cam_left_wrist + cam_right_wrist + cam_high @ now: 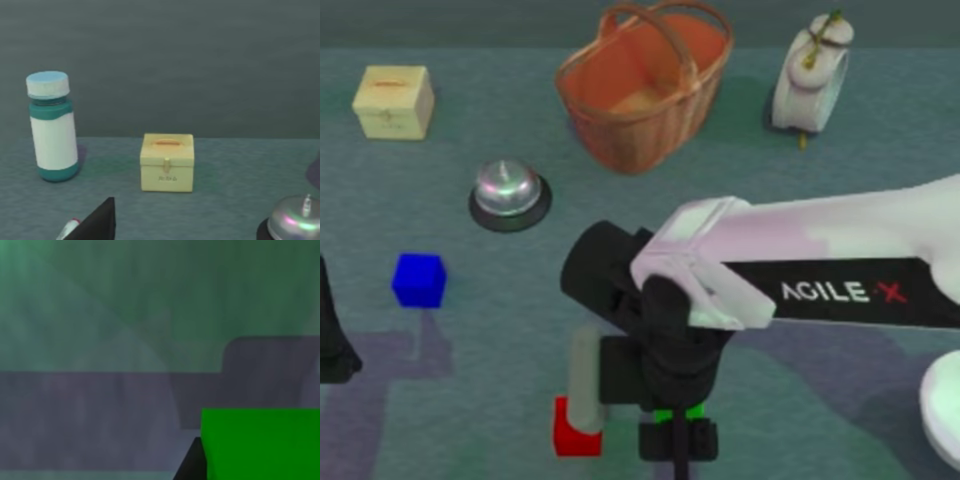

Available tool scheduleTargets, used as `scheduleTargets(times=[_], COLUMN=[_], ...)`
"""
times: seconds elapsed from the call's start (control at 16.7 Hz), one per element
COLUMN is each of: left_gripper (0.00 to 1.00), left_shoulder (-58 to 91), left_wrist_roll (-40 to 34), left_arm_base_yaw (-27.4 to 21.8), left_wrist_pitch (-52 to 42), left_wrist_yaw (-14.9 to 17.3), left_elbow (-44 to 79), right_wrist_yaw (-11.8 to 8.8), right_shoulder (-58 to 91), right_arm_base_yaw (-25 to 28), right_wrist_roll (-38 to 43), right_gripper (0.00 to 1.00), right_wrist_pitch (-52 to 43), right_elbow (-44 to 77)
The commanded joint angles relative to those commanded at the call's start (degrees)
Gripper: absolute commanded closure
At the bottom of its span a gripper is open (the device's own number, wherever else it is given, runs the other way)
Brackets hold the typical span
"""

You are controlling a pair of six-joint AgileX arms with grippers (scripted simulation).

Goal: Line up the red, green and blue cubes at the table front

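The red cube (572, 438) rests at the table (470, 400) front, just left of centre. Right beside it the green cube (678, 412) peeks out under my right gripper (677, 428), which reaches down from above and is shut on it. In the right wrist view the green cube (260, 445) fills one corner, with a dark finger (192, 465) pressed against its side. Alone at the left sits the blue cube (419, 280). My left gripper (334, 355) is parked at the left edge and stands open; one finger (97, 225) shows.
A wicker basket (645, 85) stands at the back centre, a white clock-like object (810, 80) at the back right, a cream box (392, 100) at the back left and a silver bell (507, 190) in front of it. A teal-and-white bottle (51, 127) appears in the left wrist view.
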Motion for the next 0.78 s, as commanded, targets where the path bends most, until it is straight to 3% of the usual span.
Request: scheduleTargets(times=[0.42,0.78], left_gripper=[0.00,0.00], left_shoulder=[0.0,0.0], left_wrist_roll=[0.0,0.0], left_arm_base_yaw=[0.0,0.0], left_wrist_pitch=[0.0,0.0], left_wrist_yaw=[0.0,0.0], left_elbow=[0.0,0.0], right_wrist_yaw=[0.0,0.0], right_shoulder=[0.0,0.0], right_arm_base_yaw=[0.0,0.0], right_wrist_roll=[0.0,0.0], right_gripper=[0.02,0.00], right_wrist_pitch=[0.0,0.0], right_elbow=[0.0,0.0])
